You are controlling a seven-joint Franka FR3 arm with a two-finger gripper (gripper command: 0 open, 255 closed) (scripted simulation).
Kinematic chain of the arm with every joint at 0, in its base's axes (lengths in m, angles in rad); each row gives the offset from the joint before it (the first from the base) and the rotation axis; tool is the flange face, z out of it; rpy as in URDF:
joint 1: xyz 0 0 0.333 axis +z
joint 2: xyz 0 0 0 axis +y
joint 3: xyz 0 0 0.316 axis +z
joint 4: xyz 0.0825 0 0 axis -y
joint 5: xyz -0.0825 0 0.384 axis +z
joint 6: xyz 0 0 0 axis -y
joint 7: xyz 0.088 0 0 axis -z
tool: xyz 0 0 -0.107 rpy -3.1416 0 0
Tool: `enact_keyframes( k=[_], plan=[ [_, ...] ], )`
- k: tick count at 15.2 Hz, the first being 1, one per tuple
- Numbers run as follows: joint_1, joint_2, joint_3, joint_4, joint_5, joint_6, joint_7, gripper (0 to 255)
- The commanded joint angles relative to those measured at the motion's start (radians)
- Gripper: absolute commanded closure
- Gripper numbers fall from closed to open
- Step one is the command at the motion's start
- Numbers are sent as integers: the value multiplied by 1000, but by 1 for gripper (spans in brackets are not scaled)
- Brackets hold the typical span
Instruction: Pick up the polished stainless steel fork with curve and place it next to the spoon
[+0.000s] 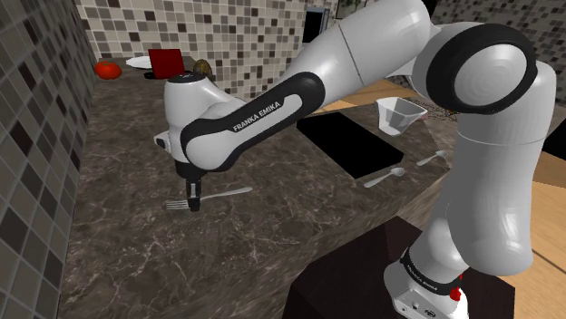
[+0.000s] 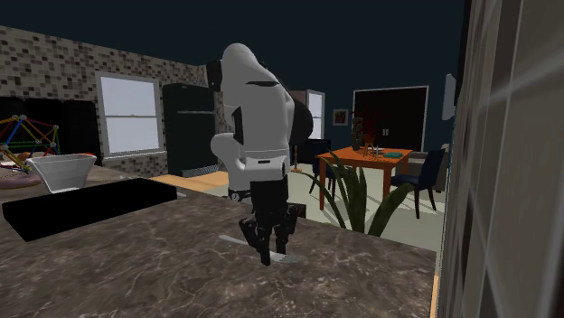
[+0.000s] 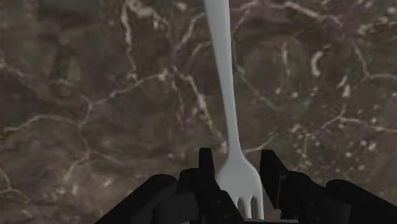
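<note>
While the gripper (image 3: 236, 154), its fingers narrowed, seemingly clasps the fork (image 3: 228, 114) at the neck on the marble countertop (image 1: 272, 263), we judge grasping underway; next, lift toward the spoon (image 1: 385, 177), at the fork's 3 o'clock in the shoulder view.

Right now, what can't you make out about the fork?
Wrist view: the fork has its handle end cut off by the frame edge, tine tips behind the gripper.
Shoulder view: the gripper covers its neck.
Second exterior view: dim, the gripper hides its middle.
</note>
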Motion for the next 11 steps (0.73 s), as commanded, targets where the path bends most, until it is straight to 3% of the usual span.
enact_keyframes(
  k=[1,6,11],
  plan=[
    [4,6,4,-3,1,0,1,255],
    [2,3,4,-6,2,0,-1,255],
    [-1,-31,8,17,12,-57,-5,255]
  ],
)
